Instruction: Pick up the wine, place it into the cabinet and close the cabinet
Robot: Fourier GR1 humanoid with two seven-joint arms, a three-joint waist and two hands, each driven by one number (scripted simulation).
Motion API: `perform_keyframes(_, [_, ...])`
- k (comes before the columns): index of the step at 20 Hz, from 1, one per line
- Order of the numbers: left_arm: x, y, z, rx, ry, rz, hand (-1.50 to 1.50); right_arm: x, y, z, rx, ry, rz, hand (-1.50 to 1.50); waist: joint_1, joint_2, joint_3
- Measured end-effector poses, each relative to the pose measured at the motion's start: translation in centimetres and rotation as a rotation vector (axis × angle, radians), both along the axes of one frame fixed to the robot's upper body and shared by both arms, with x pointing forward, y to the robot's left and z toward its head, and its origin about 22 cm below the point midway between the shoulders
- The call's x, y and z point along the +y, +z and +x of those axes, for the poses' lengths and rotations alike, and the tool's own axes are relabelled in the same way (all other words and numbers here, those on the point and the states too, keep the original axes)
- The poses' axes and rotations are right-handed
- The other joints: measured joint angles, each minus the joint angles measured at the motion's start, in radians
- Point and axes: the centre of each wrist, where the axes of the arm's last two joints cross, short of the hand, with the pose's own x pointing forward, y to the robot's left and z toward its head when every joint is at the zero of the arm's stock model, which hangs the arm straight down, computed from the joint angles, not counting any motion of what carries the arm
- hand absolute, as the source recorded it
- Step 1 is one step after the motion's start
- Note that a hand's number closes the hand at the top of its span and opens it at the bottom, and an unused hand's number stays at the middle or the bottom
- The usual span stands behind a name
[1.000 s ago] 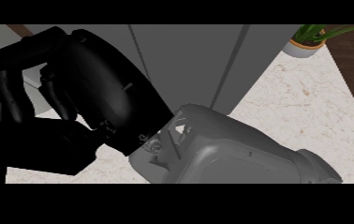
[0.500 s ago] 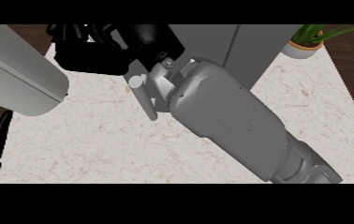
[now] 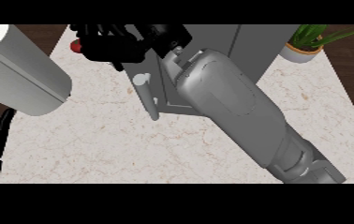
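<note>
We are reaching our right forearm (image 3: 235, 110) diagonally up across the pale marbled surface (image 3: 104, 143) from the lower right, and our right hand (image 3: 114, 42) is sitting at the upper left, just past the edge of the grey cabinet (image 3: 207, 38) that is standing at the top middle. The black fingers are curling together around something at the hand's left side, where a small patch of red (image 3: 76, 46) is peeking out; we are taking this to be the wine, though the hand is hiding nearly all of it and we cannot tell its shape or how it is tilted. The cabinet door (image 3: 149, 89) is standing ajar, swinging out toward us over the surface, with its pale bar handle (image 3: 145, 96) running down its front edge just left of our forearm. The held thing is lying to the left of the open door, over the surface's far left corner rather than clearly inside the cabinet. A big grey cylinder is standing at the left edge, and a bit of our black left hand is showing below it. A potted plant (image 3: 307, 42) in a white pot is standing at the upper right corner of the surface, well apart from the hand.
</note>
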Motion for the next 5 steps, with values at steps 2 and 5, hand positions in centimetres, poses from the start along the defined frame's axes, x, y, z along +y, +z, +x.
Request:
perform_keyframes(2, [-0.12, 0.02, 0.07, -0.004, -0.001, -0.004, -1.50, -0.19, -0.16, 0.23, -0.021, 0.002, -0.019, 1.50, 0.000, -0.003, -0.001])
perform_keyframes(5, [-0.28, -0.11, 0.27, -0.002, -0.007, -0.006, -1.50, -0.26, -0.40, 0.45, -0.050, 0.001, -0.028, 1.50, -0.001, -0.005, 0.000])
